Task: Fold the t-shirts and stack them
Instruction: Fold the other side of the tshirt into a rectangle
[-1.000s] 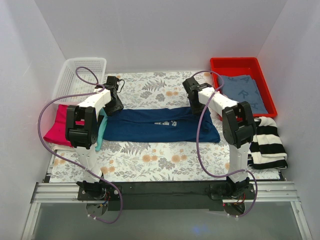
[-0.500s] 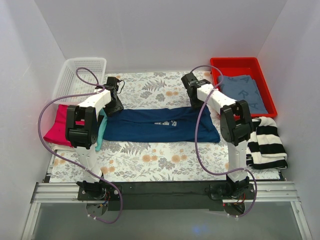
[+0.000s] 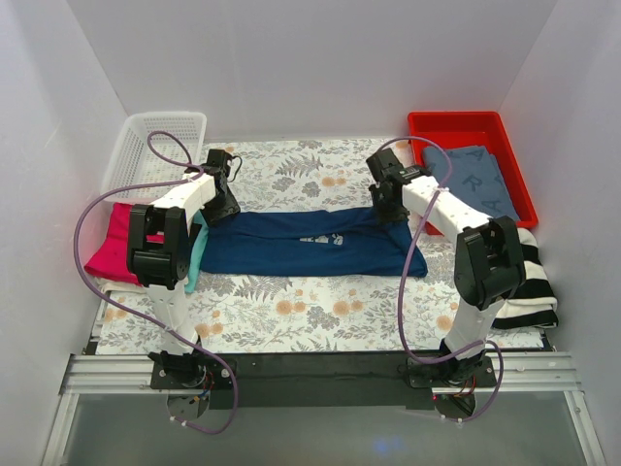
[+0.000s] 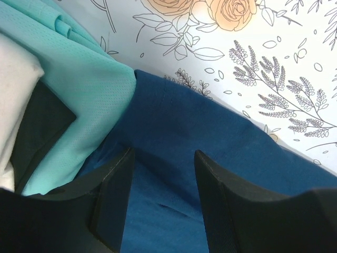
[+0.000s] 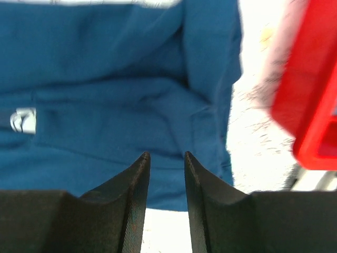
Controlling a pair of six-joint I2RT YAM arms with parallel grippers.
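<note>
A navy t-shirt (image 3: 310, 245) lies folded into a long band across the middle of the flowered table, its pale print (image 3: 323, 239) facing up. My left gripper (image 3: 222, 206) is open and low over the shirt's left end (image 4: 174, 126), its fingers (image 4: 113, 184) astride the cloth. My right gripper (image 3: 386, 207) is open above the shirt's right end (image 5: 131, 79), holding nothing. A teal shirt (image 4: 73, 84) and a cream one (image 4: 13, 89) lie beside the navy shirt's left end. A red-pink shirt (image 3: 112, 243) lies at the far left.
A white wire basket (image 3: 155, 146) stands at the back left. A red tray (image 3: 471, 160) at the back right holds a grey-blue folded cloth (image 3: 475, 180). A black-and-white striped cloth (image 3: 524, 277) lies at the right edge. Purple cables loop over both arms.
My right gripper has swung right and nearer, rising above the shirt's right end. The left arm and the shirt have not moved.
</note>
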